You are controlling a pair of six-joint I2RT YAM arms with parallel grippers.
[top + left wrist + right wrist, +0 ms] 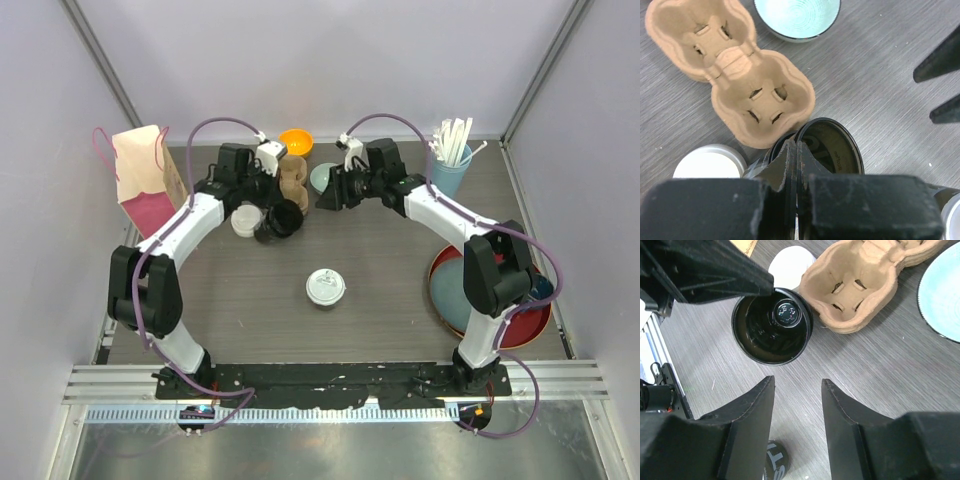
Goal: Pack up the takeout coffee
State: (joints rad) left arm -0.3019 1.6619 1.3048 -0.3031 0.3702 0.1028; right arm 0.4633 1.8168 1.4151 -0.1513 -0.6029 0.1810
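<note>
The grey wood-grain desk (400, 320) carries a brown moulded-pulp two-pocket cup carrier (740, 75). The small black paper coffee cup (832, 147), unlidded, is held tilted in the air beside the carrier's near wall. The left tool (792, 147) is pinched tight on that cup's rim. The right tool (797, 382) hovers half spread just beside the cup, gripping nothing. A round white plastic lid (707, 164) lies loose next to the cup, and a second, lidded cup (325, 287) stands alone mid-desk.

The cup probably goes into the nearer pocket. Lift it clear of the wall, centre it over the cross-cut flaps and press straight down. A rim pinch may let it swing.
</note>
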